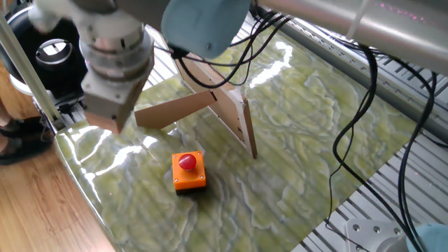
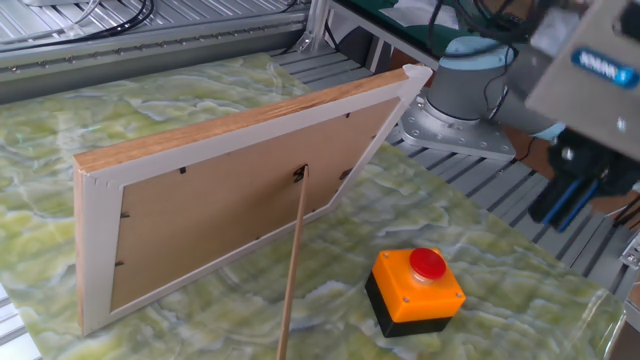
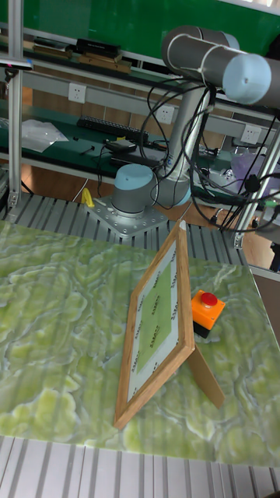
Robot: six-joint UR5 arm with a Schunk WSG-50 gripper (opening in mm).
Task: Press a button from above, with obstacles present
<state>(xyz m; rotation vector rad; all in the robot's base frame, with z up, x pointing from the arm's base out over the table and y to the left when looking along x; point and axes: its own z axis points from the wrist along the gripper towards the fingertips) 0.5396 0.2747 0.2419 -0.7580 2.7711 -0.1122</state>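
The button (image 1: 187, 162), a red dome on an orange box (image 1: 190, 179), sits near the front left edge of the green marbled table (image 1: 294, 140); it also shows in the other fixed view (image 2: 428, 263) and the tall view (image 3: 208, 299). Nothing touches it. The obstacles stand just behind it: a large upright framed board (image 2: 220, 200) and a thin brown strip (image 2: 292, 265) propping it at an angle. My gripper (image 1: 106, 115) hangs blurred, well above and to the left of the button, beyond the table's corner. Its fingers are clear in the other fixed view.
The arm's grey base (image 3: 137, 199) stands on the slatted metal frame behind the table, trailing black cables (image 1: 364, 105). A black round device (image 1: 49, 49) sits off the far left corner. The table's left edge (image 1: 84, 182) drops to a wooden floor.
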